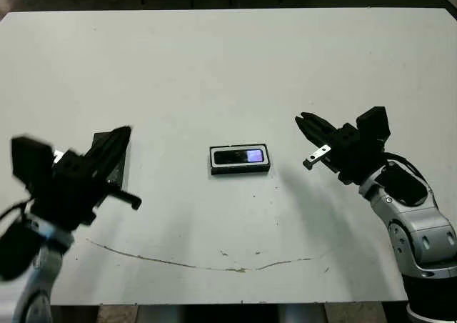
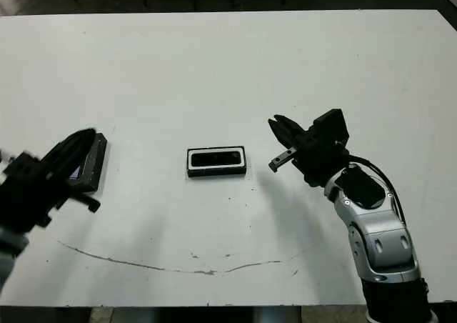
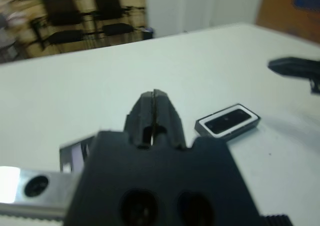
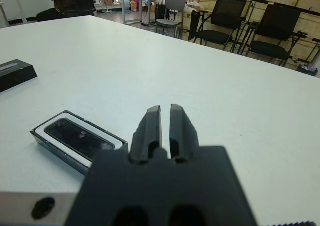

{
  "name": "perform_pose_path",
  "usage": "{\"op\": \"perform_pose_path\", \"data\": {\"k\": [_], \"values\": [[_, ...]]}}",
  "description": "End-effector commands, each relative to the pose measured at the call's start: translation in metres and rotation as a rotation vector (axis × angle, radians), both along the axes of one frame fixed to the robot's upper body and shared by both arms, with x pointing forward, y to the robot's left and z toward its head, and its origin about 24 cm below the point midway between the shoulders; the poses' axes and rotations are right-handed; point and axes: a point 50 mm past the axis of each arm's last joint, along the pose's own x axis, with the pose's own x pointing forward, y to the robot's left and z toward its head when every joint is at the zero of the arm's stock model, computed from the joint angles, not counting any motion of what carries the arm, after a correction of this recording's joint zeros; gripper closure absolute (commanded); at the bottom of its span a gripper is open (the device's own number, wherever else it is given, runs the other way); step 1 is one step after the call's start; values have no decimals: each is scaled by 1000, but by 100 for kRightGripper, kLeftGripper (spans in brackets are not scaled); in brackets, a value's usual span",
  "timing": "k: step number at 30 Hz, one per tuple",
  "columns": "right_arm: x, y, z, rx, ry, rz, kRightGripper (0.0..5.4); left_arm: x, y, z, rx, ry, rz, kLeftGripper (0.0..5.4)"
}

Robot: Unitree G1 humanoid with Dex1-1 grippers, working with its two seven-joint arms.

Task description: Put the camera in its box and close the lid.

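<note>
Camera sits in box; lid off at left; left gripper and right gripper both closed, empty.

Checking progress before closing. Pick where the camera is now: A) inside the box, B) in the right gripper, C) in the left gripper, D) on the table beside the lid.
A: the camera lies in the white-lined box, with both grippers apart from it.
</note>
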Motion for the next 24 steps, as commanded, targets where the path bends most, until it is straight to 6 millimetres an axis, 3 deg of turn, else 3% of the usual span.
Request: {"op": "perform_pose_path", "data": {"k": [1, 9, 24], "values": [[0, 0, -6, -3, 21, -1, 540, -9, 0, -8, -15, 17, 98, 480], [3, 3, -8, -13, 18, 8, 540, 0, 3, -27, -138, 116, 221, 340], [0, 3, -14, -22, 48, 7, 540, 21, -7, -41, -348, 198, 331, 70]]}}
